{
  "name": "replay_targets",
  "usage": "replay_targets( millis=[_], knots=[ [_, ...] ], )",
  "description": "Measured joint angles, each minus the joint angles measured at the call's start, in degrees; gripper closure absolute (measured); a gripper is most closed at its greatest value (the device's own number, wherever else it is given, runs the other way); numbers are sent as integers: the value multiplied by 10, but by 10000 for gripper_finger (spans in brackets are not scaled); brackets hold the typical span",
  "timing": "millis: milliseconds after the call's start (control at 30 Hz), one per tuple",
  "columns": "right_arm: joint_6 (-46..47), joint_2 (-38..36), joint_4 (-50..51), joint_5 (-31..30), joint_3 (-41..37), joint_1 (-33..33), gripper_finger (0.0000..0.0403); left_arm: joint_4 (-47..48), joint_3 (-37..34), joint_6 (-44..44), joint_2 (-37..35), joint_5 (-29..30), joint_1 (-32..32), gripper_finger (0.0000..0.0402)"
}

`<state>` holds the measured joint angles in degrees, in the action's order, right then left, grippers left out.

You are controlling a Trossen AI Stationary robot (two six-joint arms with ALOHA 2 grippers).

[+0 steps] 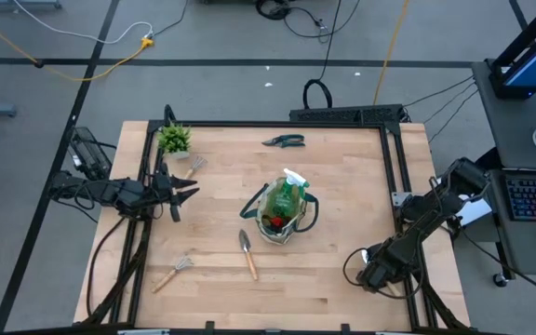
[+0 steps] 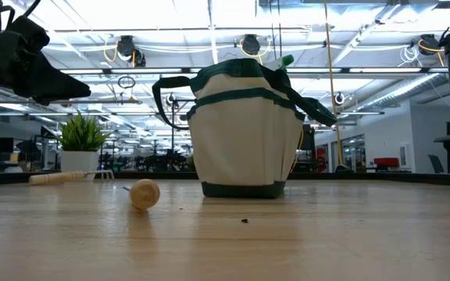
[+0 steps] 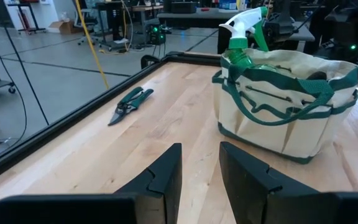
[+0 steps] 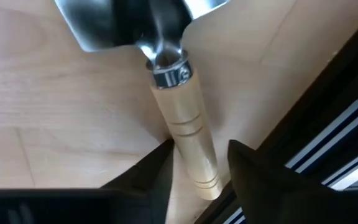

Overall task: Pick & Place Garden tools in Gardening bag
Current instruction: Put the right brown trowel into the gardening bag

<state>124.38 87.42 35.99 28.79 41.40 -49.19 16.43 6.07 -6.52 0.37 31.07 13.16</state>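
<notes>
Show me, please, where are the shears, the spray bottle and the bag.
shears (image 1: 284,141): high view, on the dark middle of the tool.
spray bottle (image 3: 244,28): left wrist view, on its white trigger head.
bag (image 2: 241,140): low view, on the beige front wall.

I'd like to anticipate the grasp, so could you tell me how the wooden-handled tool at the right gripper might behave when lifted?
The tool has a smooth, round wooden handle, so it could roll or slip between the right gripper fingers. Its metal blade looks heavier than the handle, so held at the handle's end it may droop blade-down. It looks rigid, not fragile.
</notes>
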Motion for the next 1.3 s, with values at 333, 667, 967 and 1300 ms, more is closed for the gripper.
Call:
replay_targets(
  millis=[333,667,967,1300],
  knots=[
    [-12,0,2,-10,0,0,352,-3,0,-24,0,0,0,289],
    [-47,1,9,-22,6,12,352,-43,0,-176,0,0,0,289],
    [-144,2,119,-126,75,42,352,-93,0,-185,0,0,0,289],
    [-291,1,275,-281,192,97,352,-140,0,-234,0,-27,0,289]
  ],
)
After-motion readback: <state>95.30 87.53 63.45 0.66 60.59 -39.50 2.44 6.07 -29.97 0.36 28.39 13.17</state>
